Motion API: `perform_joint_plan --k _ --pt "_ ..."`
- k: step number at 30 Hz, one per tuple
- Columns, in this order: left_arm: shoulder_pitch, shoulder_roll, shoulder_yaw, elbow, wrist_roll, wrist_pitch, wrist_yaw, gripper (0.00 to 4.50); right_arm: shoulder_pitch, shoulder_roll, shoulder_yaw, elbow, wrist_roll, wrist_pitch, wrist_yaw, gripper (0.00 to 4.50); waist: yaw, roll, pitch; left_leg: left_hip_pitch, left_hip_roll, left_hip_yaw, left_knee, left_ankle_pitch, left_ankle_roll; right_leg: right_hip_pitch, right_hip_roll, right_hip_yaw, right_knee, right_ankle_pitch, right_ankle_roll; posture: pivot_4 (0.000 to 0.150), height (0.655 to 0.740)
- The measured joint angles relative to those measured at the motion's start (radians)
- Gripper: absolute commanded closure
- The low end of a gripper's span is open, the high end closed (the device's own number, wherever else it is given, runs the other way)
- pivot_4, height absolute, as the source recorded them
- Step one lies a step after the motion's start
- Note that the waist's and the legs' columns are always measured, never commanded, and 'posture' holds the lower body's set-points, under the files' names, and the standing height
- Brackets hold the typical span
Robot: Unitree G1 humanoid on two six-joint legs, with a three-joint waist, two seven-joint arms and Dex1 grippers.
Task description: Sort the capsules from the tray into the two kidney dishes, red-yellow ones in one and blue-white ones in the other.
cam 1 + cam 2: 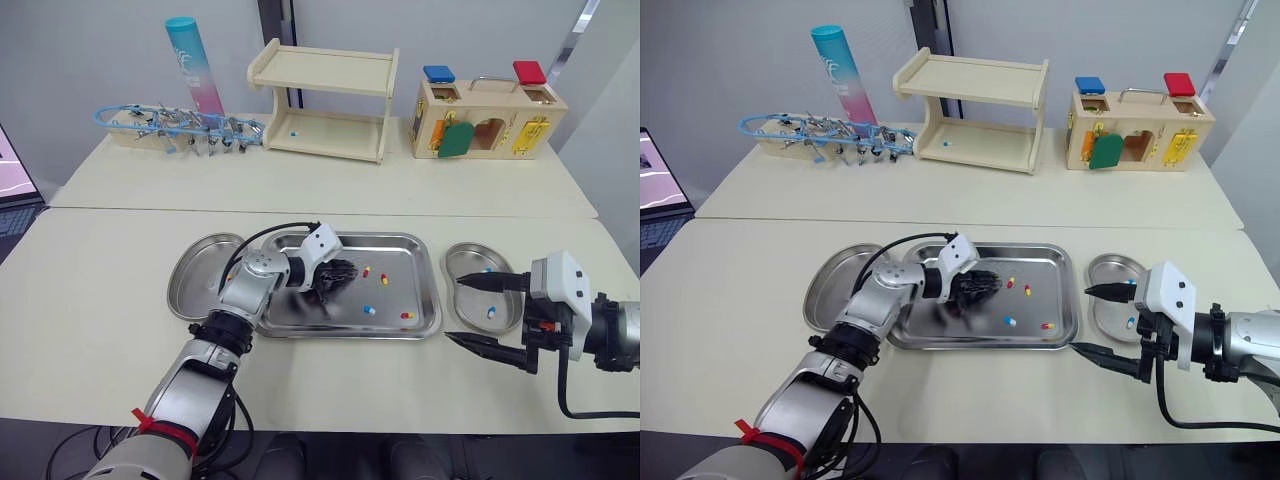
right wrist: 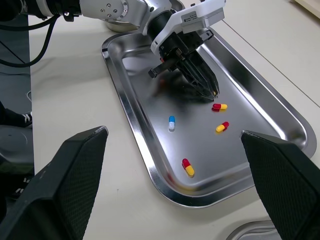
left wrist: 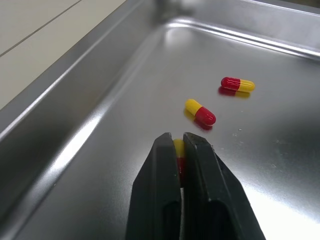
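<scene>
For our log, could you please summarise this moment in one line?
left gripper shut on red-yellow capsule | in rectangular steel tray | right gripper open

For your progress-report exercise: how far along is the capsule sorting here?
Done: blue-white capsules lie in the right kidney dish. In hand: the left gripper is shut on a red-yellow capsule in the tray. Left: three loose red-yellow capsules and one loose blue-white capsule there. The right gripper hangs open beside that dish.

Bright, even overhead light across the table (image 1: 120,330); shadows soft and pale. White glare streaks along the wall and floor of the tray (image 3: 75,100) in the left wrist view. Dark, smeared shadow under the left gripper (image 1: 345,274) in both head views.
</scene>
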Motion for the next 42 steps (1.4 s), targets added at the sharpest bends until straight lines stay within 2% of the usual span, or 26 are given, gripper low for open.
perform_joint_plan --k 6,15,23,29,35,42 --pt "0.028 0.045 0.019 -0.088 -0.020 0.028 -0.014 4.49 -0.028 0.000 0.002 0.000 0.006 0.002 0.000 0.00 -0.003 0.000 0.000 0.000 0.000 0.000 0.000 0.000 0.000 -0.001 0.000 0.000 0.000 0.000 0.000 0.150 0.7400" --pt "0.153 0.284 0.210 -0.517 -0.156 0.274 -0.020 4.49 -0.171 0.000 0.104 -0.013 0.051 0.020 0.007 0.00 -0.009 0.000 0.000 0.000 0.000 -0.001 0.000 0.000 0.000 -0.001 0.000 0.000 0.000 0.000 0.000 0.150 0.7400" --pt "0.375 0.476 0.430 -0.667 -0.227 0.437 0.034 4.49 -0.315 0.034 0.247 0.044 0.049 0.010 0.055 0.00 -0.006 -0.001 0.001 0.000 0.000 -0.001 -0.001 0.000 0.000 -0.002 0.000 0.000 0.000 0.000 0.000 0.150 0.7400" --pt "0.517 0.486 0.499 -0.701 -0.230 0.453 0.101 4.49 -0.365 0.062 0.314 0.085 0.018 -0.007 0.092 0.00 0.000 -0.001 0.001 -0.001 0.000 -0.001 -0.001 0.000 0.000 -0.002 0.000 0.000 0.000 0.000 0.000 0.150 0.7400" --pt "0.536 0.473 0.514 -0.700 -0.240 0.453 0.176 4.49 -0.372 0.068 0.323 0.095 0.001 -0.019 0.111 0.00 0.000 -0.001 0.001 -0.001 0.000 -0.001 -0.001 0.000 0.000 -0.003 0.000 0.000 0.000 0.000 0.000 0.150 0.7400" --pt "0.534 0.474 0.528 -0.696 -0.256 0.451 0.207 2.52 -0.372 0.068 0.323 0.100 -0.009 -0.019 0.125 0.00 -0.002 -0.001 0.001 -0.001 0.000 -0.001 -0.001 0.000 0.000 -0.003 0.000 0.000 0.000 0.000 0.000 0.150 0.7400"
